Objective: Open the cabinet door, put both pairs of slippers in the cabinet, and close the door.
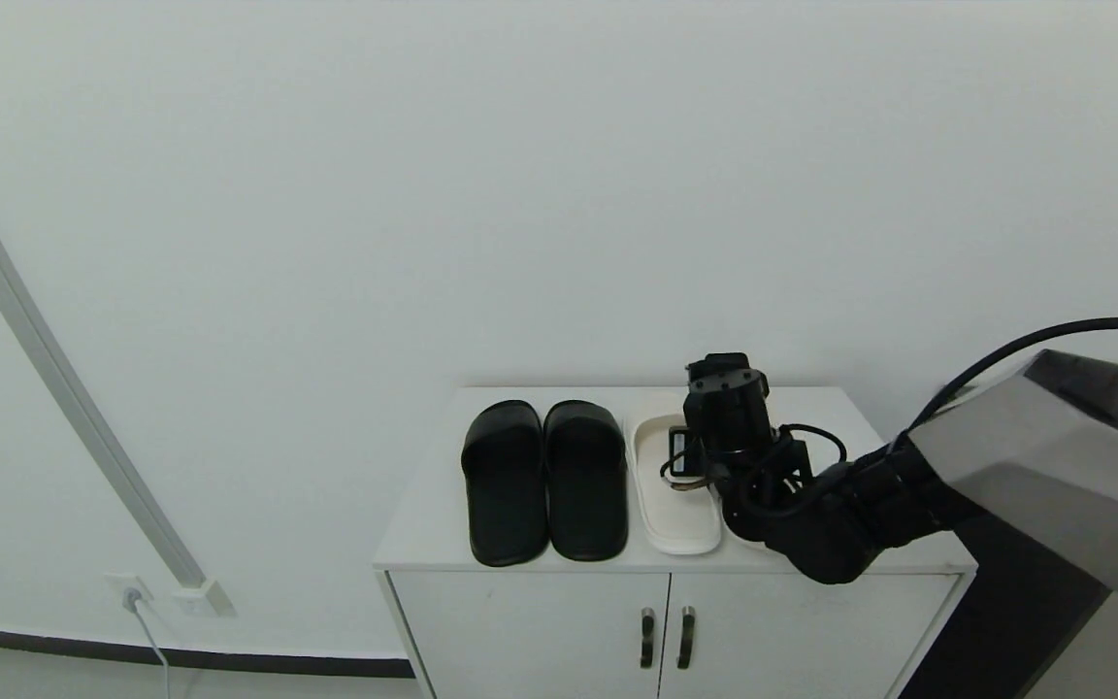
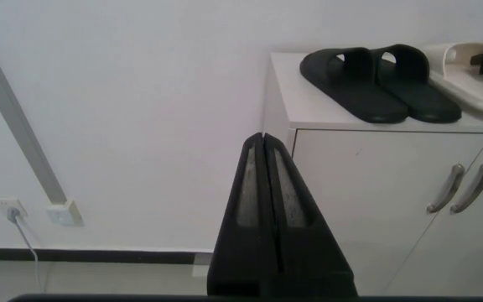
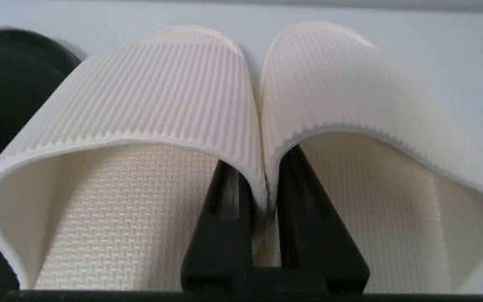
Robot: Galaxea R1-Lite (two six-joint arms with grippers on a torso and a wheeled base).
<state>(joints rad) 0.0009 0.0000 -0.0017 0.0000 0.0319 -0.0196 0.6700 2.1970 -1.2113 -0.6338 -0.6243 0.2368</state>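
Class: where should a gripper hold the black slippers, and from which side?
Probably pinch the black slippers at their adjoining inner strap edges, one finger in each opening, coming from the heel end: they lie side by side, openings facing the cabinet front.

Head cam looks fwd & down on cabinet (image 1: 520, 631) from farther back; L wrist cam sits low beside it, sharing black slippers (image 1: 510, 485); R wrist cam v. close on white slippers (image 3: 183, 109), also in head's sight.

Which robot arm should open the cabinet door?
Left. The left gripper is empty, fingers shut, facing the closed cabinet doors and handles. The right gripper has its fingers clamped on the white slippers on top.
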